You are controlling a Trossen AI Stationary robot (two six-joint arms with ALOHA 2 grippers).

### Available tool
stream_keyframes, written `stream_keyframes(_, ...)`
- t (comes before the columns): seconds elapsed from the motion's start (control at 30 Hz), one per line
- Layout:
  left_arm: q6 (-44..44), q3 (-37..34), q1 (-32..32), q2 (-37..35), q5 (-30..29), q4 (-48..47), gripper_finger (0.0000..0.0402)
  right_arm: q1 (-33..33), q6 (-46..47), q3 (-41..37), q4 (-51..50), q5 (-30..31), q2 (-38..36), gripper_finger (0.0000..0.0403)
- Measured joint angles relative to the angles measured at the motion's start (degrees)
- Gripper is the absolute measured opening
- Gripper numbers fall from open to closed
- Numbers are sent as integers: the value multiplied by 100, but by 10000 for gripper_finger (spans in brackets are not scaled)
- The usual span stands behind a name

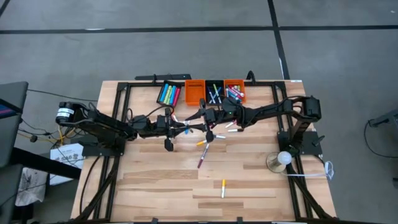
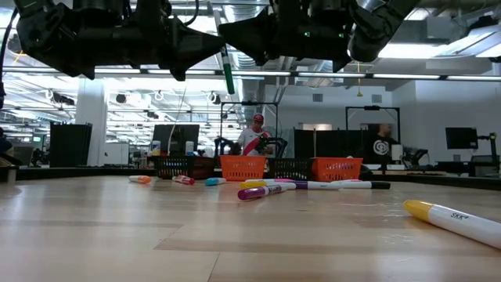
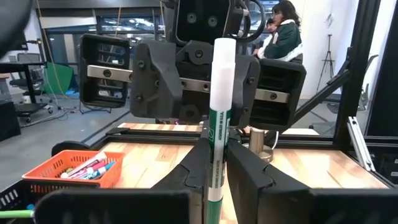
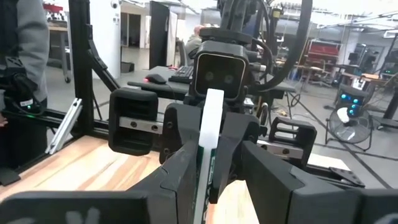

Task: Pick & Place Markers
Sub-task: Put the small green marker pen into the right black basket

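Fingers of the left gripper (image 3: 217, 171) are clamped on a green marker (image 3: 217, 130) with a white cap, held upright above the table (image 1: 161, 186). Facing it, the right gripper (image 4: 208, 174) holds its fingers part open around the same marker, so both arms meet over the table's middle. Below them loose markers (image 2: 270, 189) lie scattered on the wood, a yellow one (image 1: 223, 187) well apart toward the near edge. Along the far edge stand an orange bin (image 1: 194, 91) and neighbouring bins holding more markers.
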Motion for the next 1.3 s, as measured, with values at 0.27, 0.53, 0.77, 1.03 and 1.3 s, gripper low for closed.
stream_keyframes(0.27, 0, 0, 0, -2, 6, -44, 39, -11, -75, 0, 4, -5, 0, 118)
stream_keyframes(0.53, 0, 0, -2, -2, 20, -48, 39, 35, -256, 0, 4, 1, 0, 117)
stream_keyframes(0.77, 0, 0, 0, -2, -1, -48, 42, 22, -256, 0, -4, -12, 0, 72)
stream_keyframes(1.03, 0, 0, 0, -4, 5, -66, 41, 29, -404, -2, -22, -154, 0, 7)
stream_keyframes(1.3, 0, -2, -2, -4, 12, -98, 48, 19, -404, -2, -128, -150, -2, 2)
